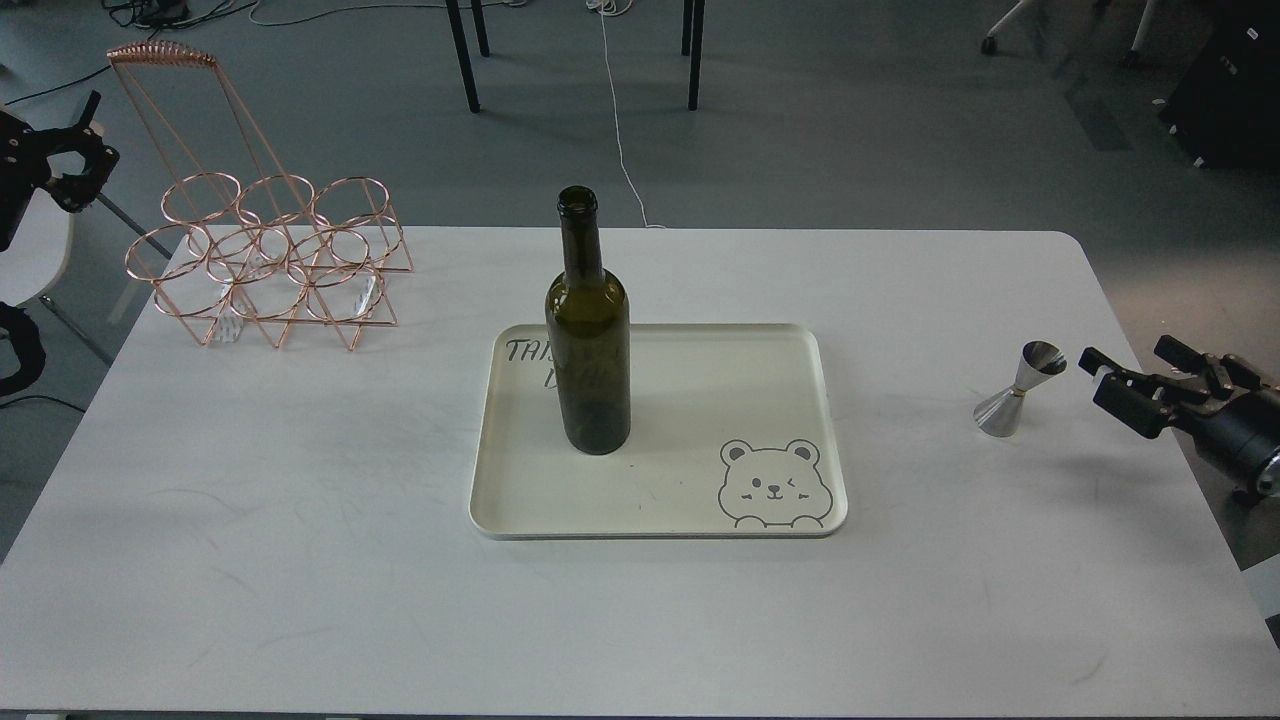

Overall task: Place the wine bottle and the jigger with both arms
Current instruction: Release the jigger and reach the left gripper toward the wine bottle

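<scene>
While the wine bottle (588, 325) stands upright on the cream tray (800, 345) mid-table, the jigger (1019, 388) sits upright on the white table (300, 560) at the right. Just beside it, the right gripper (1125, 372) lies low and level, fingers apart, holding nothing. At the far left edge, the left gripper (75, 150) hangs raised off the table; its fingers are wide open, holding nothing.

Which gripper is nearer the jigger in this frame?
Right. The right gripper sits just right of the jigger, not touching; the left gripper is off the table's far-left corner.
</scene>
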### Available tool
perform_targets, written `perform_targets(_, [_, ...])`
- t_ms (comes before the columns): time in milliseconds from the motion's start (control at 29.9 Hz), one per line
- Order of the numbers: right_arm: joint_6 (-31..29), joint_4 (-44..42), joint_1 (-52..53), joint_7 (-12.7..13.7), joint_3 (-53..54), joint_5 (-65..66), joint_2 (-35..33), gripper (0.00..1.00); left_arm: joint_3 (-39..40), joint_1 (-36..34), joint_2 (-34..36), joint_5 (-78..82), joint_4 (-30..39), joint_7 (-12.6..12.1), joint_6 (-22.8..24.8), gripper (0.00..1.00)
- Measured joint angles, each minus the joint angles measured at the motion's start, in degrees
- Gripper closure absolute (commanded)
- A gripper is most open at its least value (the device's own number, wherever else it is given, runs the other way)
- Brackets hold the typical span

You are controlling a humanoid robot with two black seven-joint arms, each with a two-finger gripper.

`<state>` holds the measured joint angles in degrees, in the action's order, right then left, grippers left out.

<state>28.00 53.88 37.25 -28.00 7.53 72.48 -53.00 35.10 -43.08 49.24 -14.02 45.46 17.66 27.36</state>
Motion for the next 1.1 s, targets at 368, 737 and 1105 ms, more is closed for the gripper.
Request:
perform_targets(368, [-4.7,-1.6,15.7,0.0,0.5,-18.3,0.8,0.02,-3.9,1.4,20.0,15.1,28.2,0.3,-1.1,0.02])
perform_targets(737, [-17.9,-12.9,18.7,0.0,6.1,-38.5,10.8,0.02,-3.1,-1.1,21.4,58.1,46.1,0.4,-6.4,0.02])
perform_targets(1105, [-27.8,-19.8,18.7,0.0,9.0,-51.6,14.3,0.02,-3.5,-1.2,9.8,100.8,51.3,0.0,-12.4,0.02])
